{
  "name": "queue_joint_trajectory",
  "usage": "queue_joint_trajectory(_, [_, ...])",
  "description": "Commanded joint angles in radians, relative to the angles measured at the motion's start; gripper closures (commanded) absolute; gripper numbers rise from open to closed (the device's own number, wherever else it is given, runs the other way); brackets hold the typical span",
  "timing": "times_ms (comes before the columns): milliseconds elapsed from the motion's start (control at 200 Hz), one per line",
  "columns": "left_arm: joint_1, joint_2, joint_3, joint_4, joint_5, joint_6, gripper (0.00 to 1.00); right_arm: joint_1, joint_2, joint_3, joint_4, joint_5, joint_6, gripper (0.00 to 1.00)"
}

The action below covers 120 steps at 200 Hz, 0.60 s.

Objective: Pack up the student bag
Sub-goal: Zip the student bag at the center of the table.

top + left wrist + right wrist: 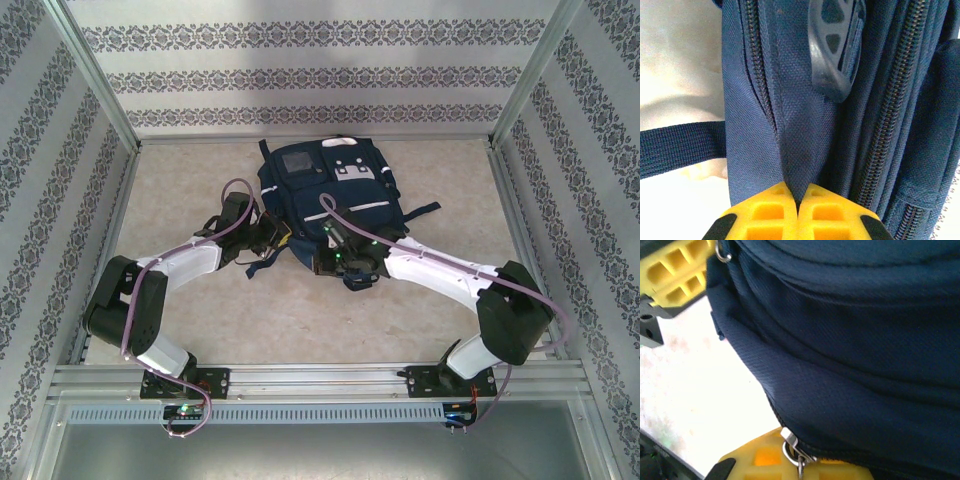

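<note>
Student bag point(330, 190) | left gripper point(798, 202) pinching its fabric | right gripper point(795, 466) closed at zipper pull point(791, 444)

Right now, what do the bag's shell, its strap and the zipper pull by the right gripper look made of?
The student bag shell: matte navy woven synthetic, likely nylon, weave visible. Strap: ribbed webbing, similar fibre. Zipper pull: shiny silver, probably metal.
</note>
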Motion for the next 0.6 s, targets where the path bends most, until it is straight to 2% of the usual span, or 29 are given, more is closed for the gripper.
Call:
queue_joint_trajectory(0, [0.040,-0.006,0.028,-0.050,-0.109,0.034,1.00,-0.041,-0.056,0.019,-0.195,-0.046,-0.061,1.00])
queue_joint_trajectory(90, [0.039,-0.006,0.028,-0.049,-0.110,0.036,1.00,-0.075,-0.066,-0.003,-0.220,-0.094,-0.071,1.00])
queue_joint_trajectory(180, [0.040,-0.005,0.029,-0.055,-0.113,0.042,1.00,-0.090,-0.085,-0.028,-0.238,-0.080,-0.088,1.00])
queue_joint_trajectory(595, [0.071,-0.028,0.022,-0.085,-0.124,0.043,1.00,-0.224,-0.211,-0.108,-0.329,0.154,-0.154,1.00])
